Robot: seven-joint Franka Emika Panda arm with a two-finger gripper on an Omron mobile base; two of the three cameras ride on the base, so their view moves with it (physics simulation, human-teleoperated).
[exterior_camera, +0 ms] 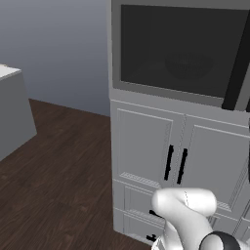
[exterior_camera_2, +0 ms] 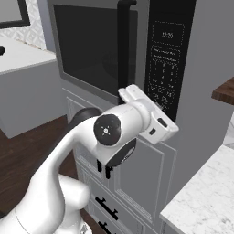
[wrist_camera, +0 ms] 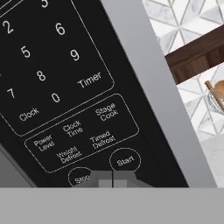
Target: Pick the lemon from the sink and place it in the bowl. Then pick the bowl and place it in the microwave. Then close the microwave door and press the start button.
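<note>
1. The gripper (wrist_camera: 113,178) is clenched, its two tips pressed together against the black keypad (wrist_camera: 61,83) of the microwave (exterior_camera_2: 137,55).
2. The start button (wrist_camera: 125,161) sits just beside the tips, slightly up and right in the hand view.
3. The microwave door (exterior_camera: 180,49) is closed, above pale cabinet doors (exterior_camera: 190,156).

This is a home kitchen. A microwave (exterior_camera_2: 123,50) with a black keypad (wrist_camera: 61,87) is built into a tall grey unit above cabinet doors (exterior_camera: 180,161) with black handles. A white marble surface (exterior_camera_2: 205,192) lies at the near right, patterned wall tiles (wrist_camera: 188,26) sit behind, and dark wood flooring (exterior_camera: 53,176) spreads left.
</note>
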